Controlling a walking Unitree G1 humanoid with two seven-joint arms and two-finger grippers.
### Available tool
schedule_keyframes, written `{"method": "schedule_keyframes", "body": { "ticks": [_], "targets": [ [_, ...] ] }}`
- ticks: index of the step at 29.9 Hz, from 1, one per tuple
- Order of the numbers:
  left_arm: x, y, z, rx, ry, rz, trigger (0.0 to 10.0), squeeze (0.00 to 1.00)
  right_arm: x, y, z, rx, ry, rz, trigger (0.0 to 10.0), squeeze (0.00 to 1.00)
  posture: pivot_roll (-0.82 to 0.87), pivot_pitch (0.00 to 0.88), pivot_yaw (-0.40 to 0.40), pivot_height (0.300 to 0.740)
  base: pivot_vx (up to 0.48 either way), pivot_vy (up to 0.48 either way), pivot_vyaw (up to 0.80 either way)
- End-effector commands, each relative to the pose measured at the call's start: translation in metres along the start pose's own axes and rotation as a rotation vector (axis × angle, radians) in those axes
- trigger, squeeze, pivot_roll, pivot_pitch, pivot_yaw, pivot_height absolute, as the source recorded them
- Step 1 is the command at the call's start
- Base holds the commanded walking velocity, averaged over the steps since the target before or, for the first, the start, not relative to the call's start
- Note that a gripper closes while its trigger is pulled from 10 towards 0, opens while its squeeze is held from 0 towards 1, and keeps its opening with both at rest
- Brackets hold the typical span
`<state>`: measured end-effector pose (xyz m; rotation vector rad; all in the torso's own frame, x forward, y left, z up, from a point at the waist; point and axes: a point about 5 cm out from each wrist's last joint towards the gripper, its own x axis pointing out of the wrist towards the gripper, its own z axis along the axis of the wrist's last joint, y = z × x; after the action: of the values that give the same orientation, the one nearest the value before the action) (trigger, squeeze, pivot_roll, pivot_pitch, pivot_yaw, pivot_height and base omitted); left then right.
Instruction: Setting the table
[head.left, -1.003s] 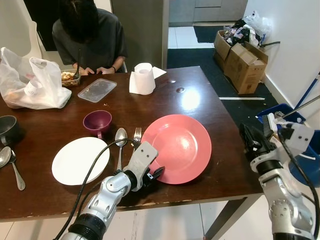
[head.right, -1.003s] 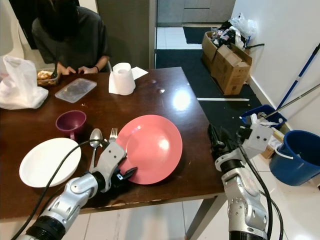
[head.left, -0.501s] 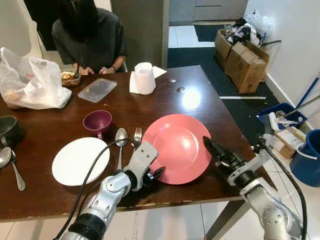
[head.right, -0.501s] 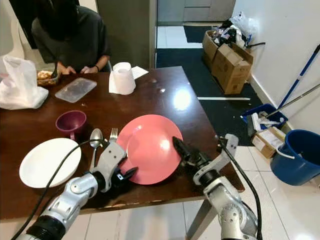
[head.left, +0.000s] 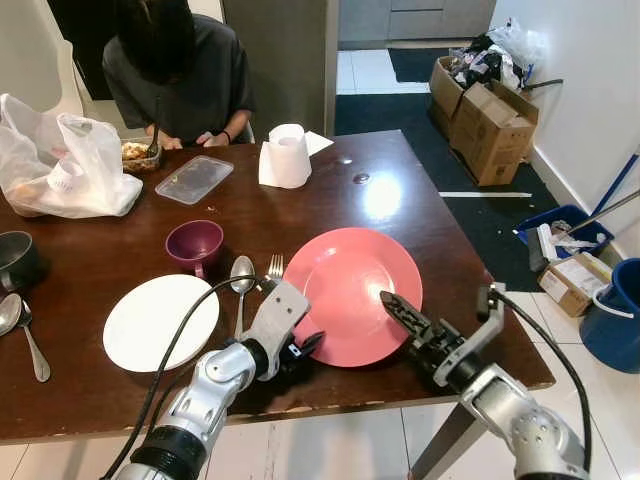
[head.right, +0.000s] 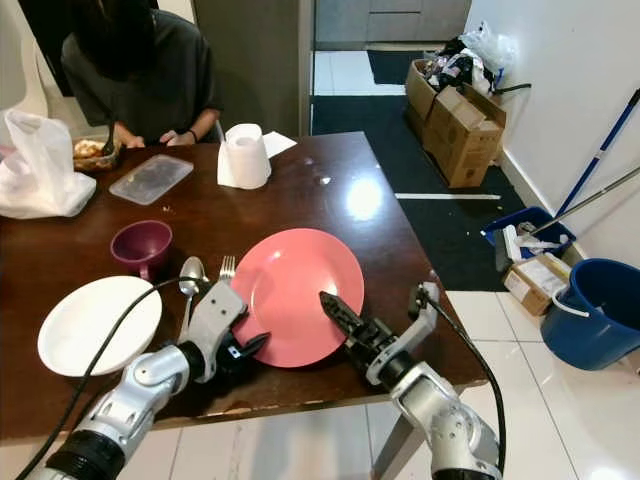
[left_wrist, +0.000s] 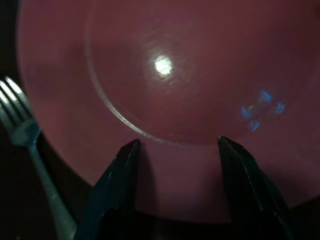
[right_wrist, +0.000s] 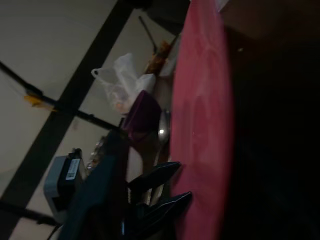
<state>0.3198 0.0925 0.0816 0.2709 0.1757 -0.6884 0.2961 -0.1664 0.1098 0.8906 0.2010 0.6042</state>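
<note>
A pink plate (head.left: 352, 288) lies near the front edge of the dark wooden table (head.left: 440, 250). My left gripper (head.left: 303, 347) is at the plate's near-left rim, open, with both fingers (left_wrist: 121, 167) spread just above the rim. My right gripper (head.left: 397, 308) reaches in from the right over the plate's near-right rim. It looks open: one finger (right_wrist: 102, 185) shows above the plate, the other is lost in the dark. Left of the plate lie a fork (head.left: 273, 268) and a spoon (head.left: 241, 282), then a purple cup (head.left: 194, 243) and a white plate (head.left: 160, 322).
A person (head.left: 180, 70) sits eating at the far side. A paper roll (head.left: 287, 155), a clear lid (head.left: 194, 180) and a plastic bag (head.left: 65, 170) are on the far half. A dark cup (head.left: 15, 260) stands at the left edge. Cardboard boxes (head.left: 490, 110) and a blue bucket (head.left: 615, 320) are on the floor to the right.
My right arm swung in from beside the table's right edge, and its gripper now reaches over the pink plate's near-right rim. The left gripper stayed at the plate.
</note>
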Motion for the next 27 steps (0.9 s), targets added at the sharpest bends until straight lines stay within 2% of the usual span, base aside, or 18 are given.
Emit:
{"method": "schedule_keyframes", "body": {
  "ticks": [1,2,5,10,18,19,21,26,27],
  "targets": [
    [-0.006,-0.004,-0.02,-0.023,0.085,-0.01,10.0,0.0,0.002,0.001,-0.006,0.03,0.023,0.03,1.2,0.0,-0.01,0.031,0.124,0.74,0.0,0.0,0.0],
    [-0.006,-0.004,-0.02,-0.023,0.083,-0.013,10.0,0.0,0.006,0.002,-0.007,0.026,0.041,0.053,0.0,0.0,-0.01,0.03,0.123,0.74,0.0,0.0,0.0],
    [-0.007,-0.004,-0.02,-0.021,0.081,-0.018,10.0,0.0,0.014,0.005,-0.008,0.02,0.06,0.096,0.0,0.0,-0.01,0.029,0.123,0.74,0.0,0.0,0.0],
    [-0.008,-0.004,-0.02,-0.019,0.082,-0.022,10.0,0.0,0.017,0.003,-0.009,0.031,0.071,0.102,0.0,0.0,-0.01,0.025,0.123,0.74,0.0,0.0,0.0],
    [-0.008,-0.003,-0.016,-0.031,0.057,-0.015,10.0,0.0,0.014,0.001,-0.01,0.037,0.062,0.111,0.0,0.0,-0.01,0.022,0.124,0.74,0.0,0.0,0.0],
    [-0.007,0.001,-0.007,-0.039,0.017,0.002,10.0,0.0,0.012,0.001,-0.008,0.034,0.046,0.114,0.0,0.0,-0.02,0.018,0.127,0.74,0.0,0.0,0.0],
    [-0.006,0.002,-0.003,-0.04,0.0,0.009,10.0,0.0,0.011,0.001,-0.008,0.032,0.041,0.115,0.0,0.0,-0.02,0.018,0.128,0.74,0.0,0.0,0.0],
    [-0.008,0.021,0.048,-0.076,-0.191,0.071,10.0,0.0,0.006,0.004,0.0,0.007,-0.022,0.114,0.0,0.0,-0.03,0.007,0.128,0.74,0.0,0.0,0.0],
    [-0.008,0.021,0.048,-0.076,-0.191,0.071,10.0,0.0,0.006,0.004,0.0,0.007,-0.022,0.114,0.0,0.0,-0.03,0.007,0.128,0.74,0.0,0.0,0.0]
  ]
}}
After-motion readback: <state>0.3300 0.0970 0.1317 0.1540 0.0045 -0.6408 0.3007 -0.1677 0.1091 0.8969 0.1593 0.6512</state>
